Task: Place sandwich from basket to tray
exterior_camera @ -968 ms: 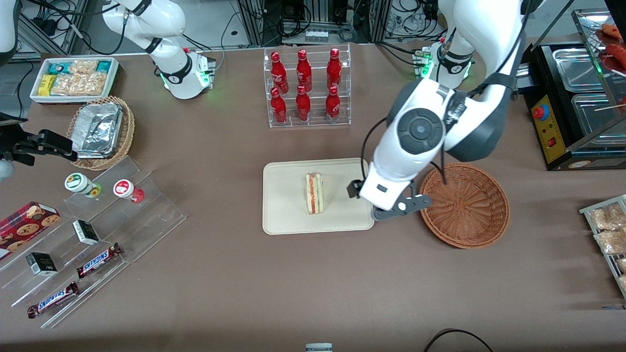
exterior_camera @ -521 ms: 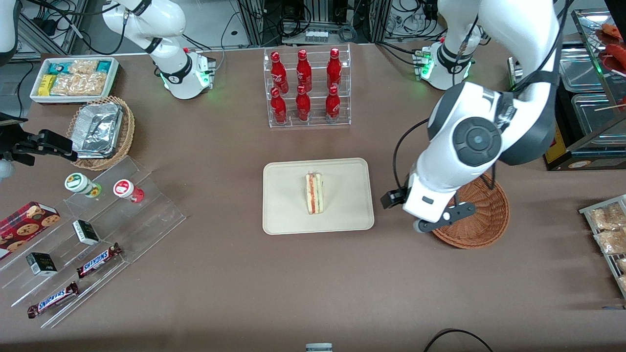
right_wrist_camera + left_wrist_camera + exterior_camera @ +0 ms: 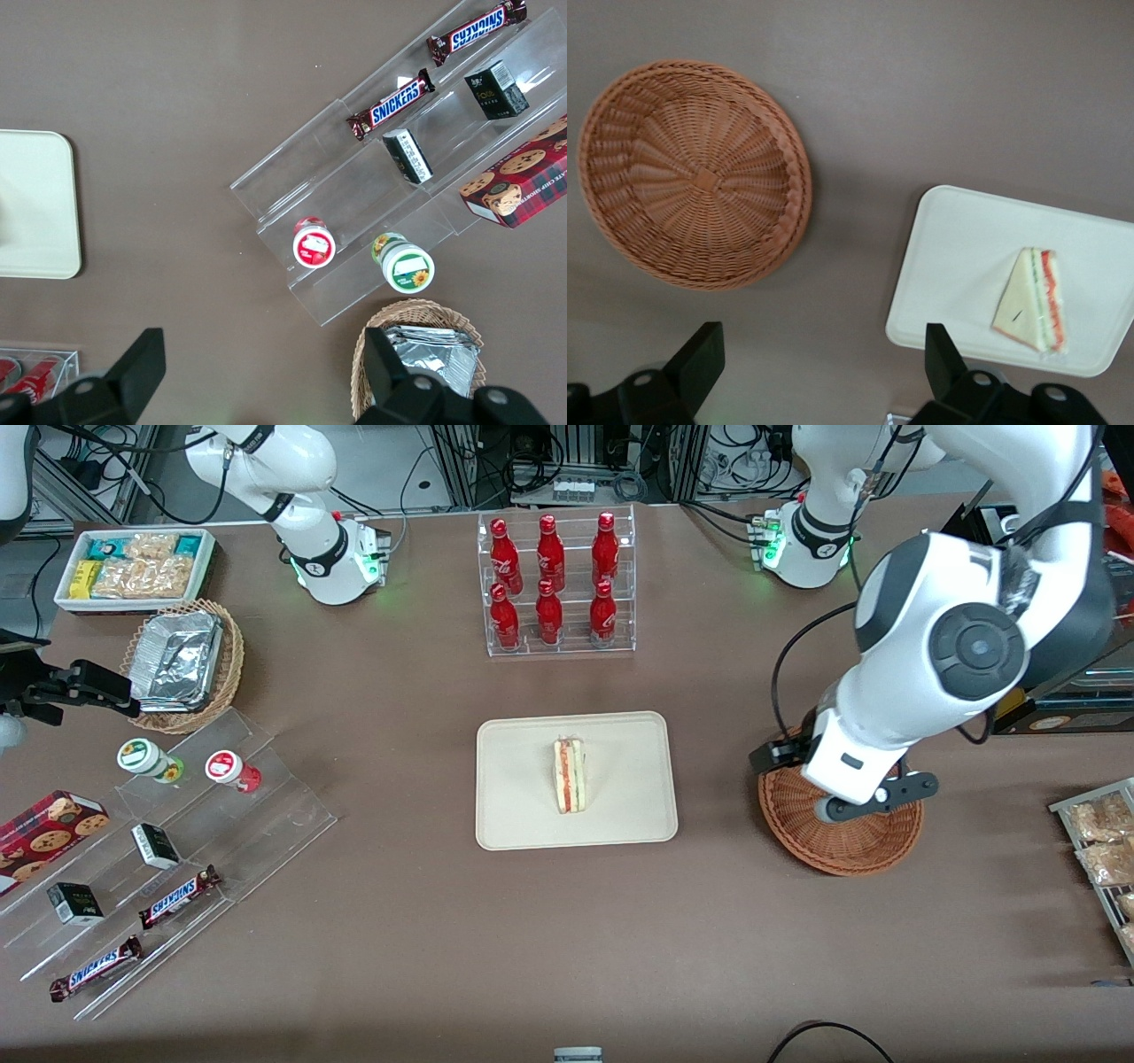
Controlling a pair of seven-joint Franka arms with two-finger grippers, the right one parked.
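Sandwich is seen lying on the tray, near the tray's middle, with its striped orange-pink and green cut edge facing the parked arm's end of the bench. In the left wrist view the same sandwich is shown flat on the cream tray, the filling layers running along one long edge of the wedge.

The basket is placed on the bench beside the tray, toward the working arm's end, with a strip of bare bench between the two. Nothing is seen inside the basket in the left wrist view; only its woven bottom and rim are shown.

The tool is held above the basket, over the part of the rim farther from the front camera, and part of the basket is covered by the arm's white wrist. The tool's fingers are spread wide apart in the left wrist view, and nothing is gripped between them. The tool is well apart from the sandwich.

A clear rack of red bottles is set farther from the front camera than the tray. Toward the parked arm's end, a tan wicker basket with foil trays and a clear stepped stand with snack bars and small jars are seen.
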